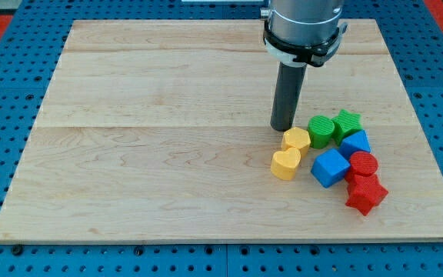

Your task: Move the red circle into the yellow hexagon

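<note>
The red circle [364, 163] lies at the view's right, between a blue block [355, 143] above it and a red star [365, 193] below it. The yellow hexagon [296, 140] lies to its left, touching a yellow heart [285, 164] just below it. My tip [283, 128] stands just above the yellow hexagon's upper left edge, close to or touching it, and well left of the red circle. A blue cube [330, 167] sits between the yellow blocks and the red circle.
A green cylinder [321, 131] and a green star [348, 123] lie right of my tip, above the blue blocks. All blocks cluster on the wooden board [168, 154] at its right side. The board's right edge is near the red blocks.
</note>
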Tool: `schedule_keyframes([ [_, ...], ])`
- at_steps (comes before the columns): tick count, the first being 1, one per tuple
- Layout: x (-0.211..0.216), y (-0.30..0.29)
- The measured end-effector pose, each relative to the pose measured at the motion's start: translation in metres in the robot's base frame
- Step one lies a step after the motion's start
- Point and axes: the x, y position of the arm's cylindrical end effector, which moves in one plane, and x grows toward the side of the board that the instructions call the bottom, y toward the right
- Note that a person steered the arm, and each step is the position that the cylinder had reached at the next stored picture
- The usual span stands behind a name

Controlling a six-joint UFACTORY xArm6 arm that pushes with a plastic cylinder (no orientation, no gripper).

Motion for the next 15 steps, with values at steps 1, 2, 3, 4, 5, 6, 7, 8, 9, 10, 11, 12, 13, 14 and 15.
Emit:
schedule_keyframes([
  [1,0.0,0.0],
  [2,-0.005,-0.018],
  [3,-0.034,-0.041],
  [4,-0.032,0.03],
  [5,-0.081,0.073],
  [6,-0.065,0.161],
  [7,-0.025,0.258],
  [8,0.033,0.231],
  [9,0.094,0.182],
  [10,0.09,0.139],
  [11,0.087,0.103],
  [12,0.072,0.069],
  [13,0.06,0.015],
  [14,0.031,-0.025],
  [15,0.02,-0.026],
])
